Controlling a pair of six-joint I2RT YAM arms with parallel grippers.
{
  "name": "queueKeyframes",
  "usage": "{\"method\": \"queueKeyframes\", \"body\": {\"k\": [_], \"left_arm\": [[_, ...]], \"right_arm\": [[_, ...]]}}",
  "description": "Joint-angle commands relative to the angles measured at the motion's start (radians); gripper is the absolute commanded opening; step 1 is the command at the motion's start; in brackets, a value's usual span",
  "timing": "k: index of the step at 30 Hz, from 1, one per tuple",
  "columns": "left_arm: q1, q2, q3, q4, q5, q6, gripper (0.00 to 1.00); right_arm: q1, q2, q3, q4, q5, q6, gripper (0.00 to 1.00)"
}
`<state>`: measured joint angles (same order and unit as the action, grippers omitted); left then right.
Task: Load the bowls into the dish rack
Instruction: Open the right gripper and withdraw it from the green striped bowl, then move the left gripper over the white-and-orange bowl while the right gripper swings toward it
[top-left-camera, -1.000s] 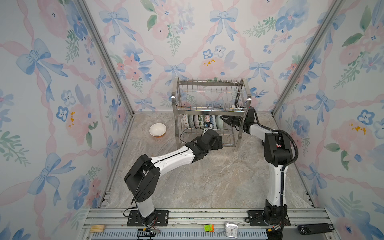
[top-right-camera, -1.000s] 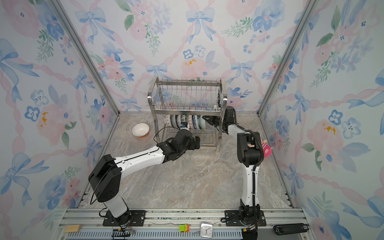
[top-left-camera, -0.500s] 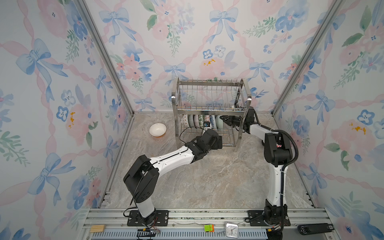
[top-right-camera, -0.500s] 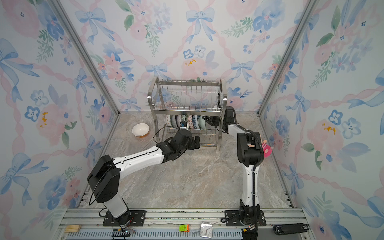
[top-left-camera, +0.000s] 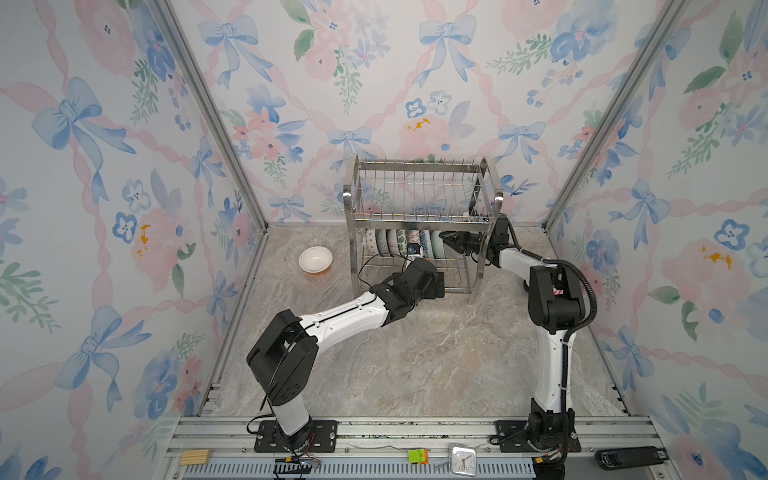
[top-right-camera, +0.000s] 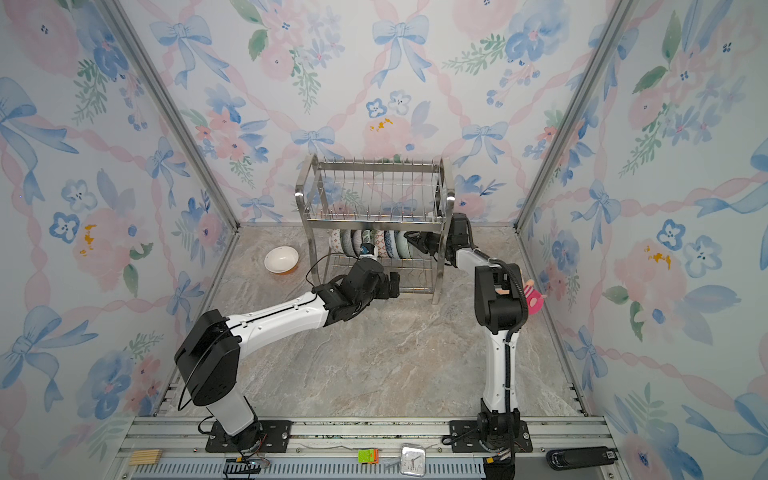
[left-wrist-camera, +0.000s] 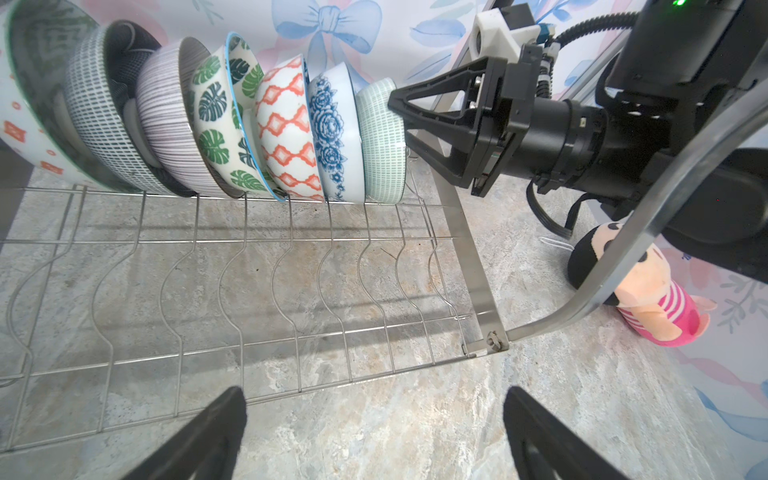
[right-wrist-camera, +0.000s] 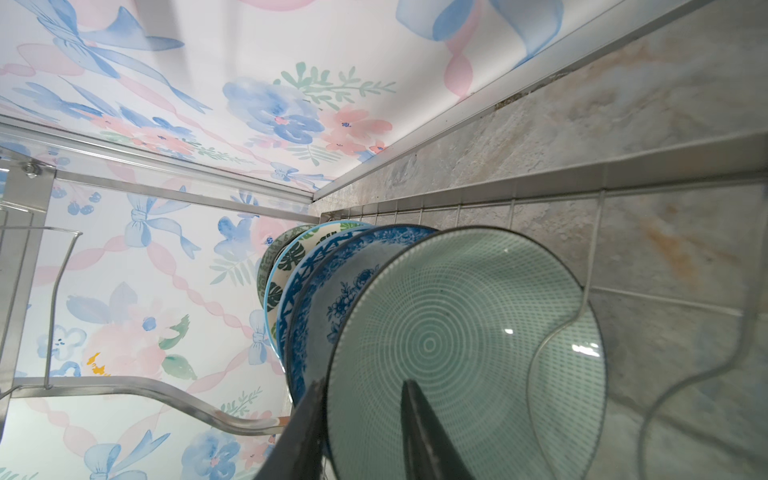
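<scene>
The dish rack stands at the back, with several bowls on edge in a row on its lower tier. The pale green bowl is last in that row, resting between the prongs. My right gripper reaches in from the rack's right end and is open. One finger lies against the outside of that bowl's rim, the other stands apart inside it. My left gripper is open and empty, low in front of the rack's lower tier. An orange-and-white bowl sits upright on the table, left of the rack.
A pink plush doll lies on the table right of the rack, behind the right arm. The rack's tube leg curves close past the right arm. The rack's upper tier holds nothing I can see. Walls close in on three sides.
The right gripper's jaws have parted from the pale green bowl's rim, and the bowl stays in the rack. Both arms have hardly moved.
</scene>
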<state>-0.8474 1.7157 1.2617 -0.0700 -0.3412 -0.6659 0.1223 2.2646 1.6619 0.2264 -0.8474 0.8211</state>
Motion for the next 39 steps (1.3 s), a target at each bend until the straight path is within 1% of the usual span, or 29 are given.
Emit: {"method": "queueKeyframes", "body": {"k": [1, 7, 17, 24, 27, 29, 31, 34, 36, 37, 39], "left_arm": [[0.007, -0.031, -0.010, -0.014, -0.014, -0.005, 0.98], [0.007, -0.033, -0.005, -0.015, -0.012, -0.007, 0.98], [0.010, -0.042, 0.001, -0.037, -0.012, -0.003, 0.98], [0.013, -0.086, -0.030, -0.053, -0.020, -0.006, 0.98], [0.023, -0.111, -0.053, -0.051, 0.005, -0.008, 0.98], [0.029, -0.124, -0.066, -0.054, 0.017, -0.002, 0.98], [0.034, -0.149, -0.083, -0.057, 0.025, 0.006, 0.98], [0.043, -0.202, -0.122, -0.064, 0.026, 0.013, 0.98], [0.055, -0.256, -0.160, -0.081, 0.017, 0.018, 0.98], [0.064, -0.282, -0.175, -0.091, 0.013, 0.022, 0.98], [0.092, -0.349, -0.214, -0.127, 0.002, 0.030, 0.98]], "right_arm": [[-0.001, -0.076, -0.015, -0.023, -0.002, -0.008, 0.35], [-0.026, -0.122, -0.058, -0.021, -0.003, -0.019, 0.41], [-0.093, -0.215, -0.182, -0.004, 0.045, -0.012, 0.44], [-0.176, -0.293, -0.309, 0.080, 0.045, 0.039, 0.44], [-0.204, -0.333, -0.370, 0.129, 0.045, 0.076, 0.45], [-0.221, -0.365, -0.420, 0.180, 0.081, 0.111, 0.45], [-0.239, -0.395, -0.457, 0.188, 0.094, 0.117, 0.46], [-0.267, -0.450, -0.493, 0.131, 0.129, 0.078, 0.52], [-0.286, -0.501, -0.510, 0.058, 0.164, 0.028, 0.53], [-0.289, -0.524, -0.513, 0.010, 0.185, 0.001, 0.56], [-0.292, -0.577, -0.509, -0.119, 0.249, -0.073, 0.69]]}}
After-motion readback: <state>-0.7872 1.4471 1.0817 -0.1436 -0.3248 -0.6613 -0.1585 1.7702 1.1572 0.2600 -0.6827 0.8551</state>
